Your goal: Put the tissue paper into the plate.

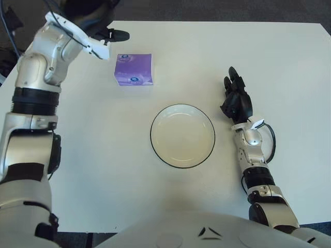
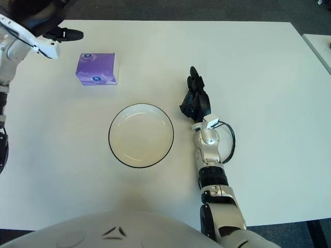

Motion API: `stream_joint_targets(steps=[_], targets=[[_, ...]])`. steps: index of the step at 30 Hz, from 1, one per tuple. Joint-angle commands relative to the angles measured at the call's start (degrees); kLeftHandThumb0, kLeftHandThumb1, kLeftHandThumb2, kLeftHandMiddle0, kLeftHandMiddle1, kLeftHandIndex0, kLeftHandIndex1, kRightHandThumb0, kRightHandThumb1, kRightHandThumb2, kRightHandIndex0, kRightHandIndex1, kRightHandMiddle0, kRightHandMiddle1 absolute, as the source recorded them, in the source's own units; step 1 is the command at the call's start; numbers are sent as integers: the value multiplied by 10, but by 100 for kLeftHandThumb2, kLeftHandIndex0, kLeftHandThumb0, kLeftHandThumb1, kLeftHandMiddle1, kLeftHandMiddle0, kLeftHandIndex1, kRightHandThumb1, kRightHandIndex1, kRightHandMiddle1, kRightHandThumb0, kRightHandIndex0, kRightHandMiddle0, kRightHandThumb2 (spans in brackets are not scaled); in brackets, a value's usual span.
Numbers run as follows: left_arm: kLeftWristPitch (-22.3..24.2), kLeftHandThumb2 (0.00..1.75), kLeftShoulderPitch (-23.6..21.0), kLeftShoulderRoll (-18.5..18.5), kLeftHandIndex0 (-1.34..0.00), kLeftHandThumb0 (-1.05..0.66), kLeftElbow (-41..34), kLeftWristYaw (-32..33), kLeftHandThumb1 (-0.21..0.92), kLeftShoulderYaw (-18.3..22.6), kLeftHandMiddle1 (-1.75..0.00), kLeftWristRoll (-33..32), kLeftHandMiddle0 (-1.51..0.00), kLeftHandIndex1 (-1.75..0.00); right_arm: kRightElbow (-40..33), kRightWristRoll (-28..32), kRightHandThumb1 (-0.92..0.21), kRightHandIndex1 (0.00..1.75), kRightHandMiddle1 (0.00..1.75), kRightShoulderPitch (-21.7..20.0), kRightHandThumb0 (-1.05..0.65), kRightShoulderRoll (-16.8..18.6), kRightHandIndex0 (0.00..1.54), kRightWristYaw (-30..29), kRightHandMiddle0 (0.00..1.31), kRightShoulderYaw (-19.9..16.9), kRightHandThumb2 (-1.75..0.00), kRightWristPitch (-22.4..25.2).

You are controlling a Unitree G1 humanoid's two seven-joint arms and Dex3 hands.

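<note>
A purple tissue pack [image 1: 134, 70] lies on the white table [image 1: 103, 155], up and left of the plate. The white plate with a dark rim [image 1: 182, 136] sits in the middle and holds nothing. My left hand [image 1: 98, 20] is raised over the table's far left corner, left of and above the tissue pack, partly cut off by the top edge. Its thumb points right toward the pack and it holds nothing. My right hand [image 1: 236, 98] shows just right of the plate, fingers extended and relaxed, holding nothing.
The table's far edge [image 1: 217, 21] runs just behind the tissue pack, with dark floor beyond it. A black cable [image 1: 6, 20] hangs off my left forearm at the left edge. My own torso [image 1: 196, 232] fills the bottom.
</note>
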Motion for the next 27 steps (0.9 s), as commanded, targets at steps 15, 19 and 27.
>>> stream_joint_targets(steps=[15, 19, 27], targets=[[0, 80, -66, -5, -2, -105, 173, 72, 92, -105, 0, 13, -1, -5, 101, -5, -92, 0, 12, 58, -84, -1, 1, 5, 0, -5, -104, 6], [-20, 77, -82, -4, 0, -105, 203, 90, 92, -124, 0, 7, -1, -5, 105, -4, -92, 0, 12, 56, -84, -3, 1, 6, 0, -5, -104, 4], [-59, 75, -100, -10, 0, -105, 251, 101, 92, -160, 0, -2, 0, -4, 113, -1, -92, 0, 12, 51, -84, -2, 1, 8, 0, -8, -104, 3]])
